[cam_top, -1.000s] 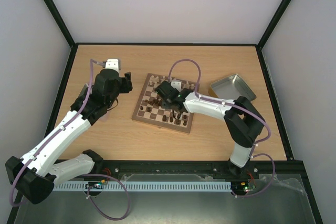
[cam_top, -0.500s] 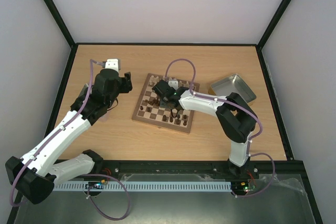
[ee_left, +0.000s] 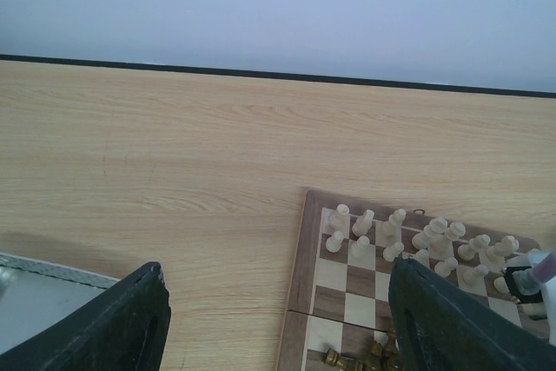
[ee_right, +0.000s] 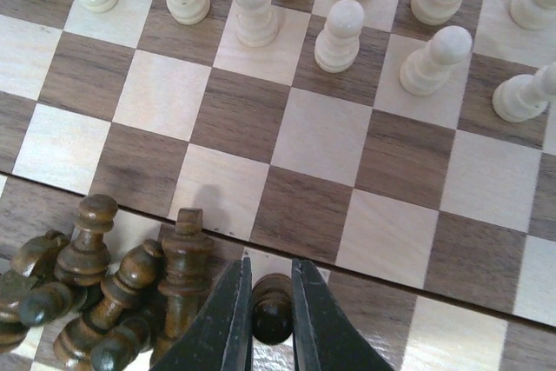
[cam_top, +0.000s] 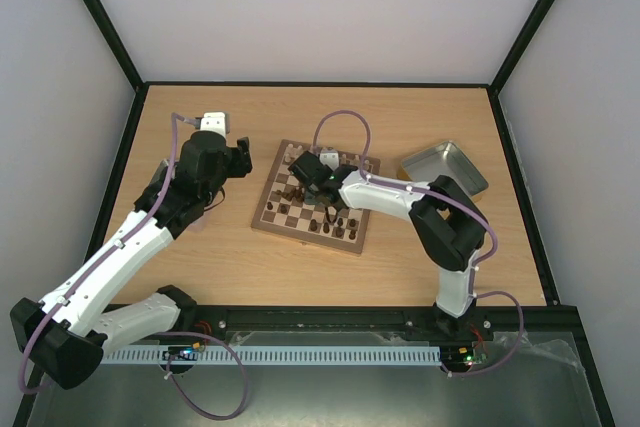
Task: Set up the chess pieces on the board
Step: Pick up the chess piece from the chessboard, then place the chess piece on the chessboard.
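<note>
Right end effector [ee_right: 270, 280] grips a dark pawn [ee_right: 272, 319]; dark pieces [ee_right: 104, 301] cluster at its nine o'clock. Left end effector [ee_left: 276, 301] stands open.

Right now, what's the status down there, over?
Left gripper open, empty, beside the board. Right gripper shut on dark pawn. Heap of dark pieces close beside it.

Bright even light, soft faint shadows, sharp wrist views (overhead coarser)
</note>
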Tool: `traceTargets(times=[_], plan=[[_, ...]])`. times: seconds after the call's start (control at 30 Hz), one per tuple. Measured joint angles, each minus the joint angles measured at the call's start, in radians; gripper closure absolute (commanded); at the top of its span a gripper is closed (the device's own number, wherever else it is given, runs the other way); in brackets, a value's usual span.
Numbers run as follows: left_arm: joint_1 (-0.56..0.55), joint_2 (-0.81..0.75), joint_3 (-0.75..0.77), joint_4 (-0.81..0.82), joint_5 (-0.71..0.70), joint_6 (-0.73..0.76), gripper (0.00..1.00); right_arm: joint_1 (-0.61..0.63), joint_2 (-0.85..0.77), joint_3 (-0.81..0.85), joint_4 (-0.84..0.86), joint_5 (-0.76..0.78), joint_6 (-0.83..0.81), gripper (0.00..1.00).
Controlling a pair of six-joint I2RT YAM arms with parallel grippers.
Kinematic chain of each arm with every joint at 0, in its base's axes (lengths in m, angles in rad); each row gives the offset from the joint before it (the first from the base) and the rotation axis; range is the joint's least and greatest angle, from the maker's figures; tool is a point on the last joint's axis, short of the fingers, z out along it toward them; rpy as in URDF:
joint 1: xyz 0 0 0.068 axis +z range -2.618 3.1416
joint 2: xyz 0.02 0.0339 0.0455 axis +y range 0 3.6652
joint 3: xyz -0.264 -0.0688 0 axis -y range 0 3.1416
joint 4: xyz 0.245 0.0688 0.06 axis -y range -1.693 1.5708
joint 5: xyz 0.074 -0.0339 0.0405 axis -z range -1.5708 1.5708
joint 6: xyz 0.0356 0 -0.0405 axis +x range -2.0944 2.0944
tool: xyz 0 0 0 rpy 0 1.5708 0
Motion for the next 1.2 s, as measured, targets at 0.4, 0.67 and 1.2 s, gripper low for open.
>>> traceTargets(times=[0.4, 0.67, 1.2], plan=[[0.000, 0.003, 0.000, 0.000, 0.009, 0.000, 0.29, -0.002, -0.200, -0.115, -0.048, -0.039, -0.003, 0.90], [0.000, 0.003, 0.000, 0.000, 0.014, 0.000, 0.29, -0.003, -0.208, -0.170, -0.077, -0.133, -0.013, 0.90], [0.000, 0.004, 0.000, 0.000, 0.019, 0.000, 0.29, 0.010, -0.175, -0.171, -0.091, -0.196, -0.045, 0.86]])
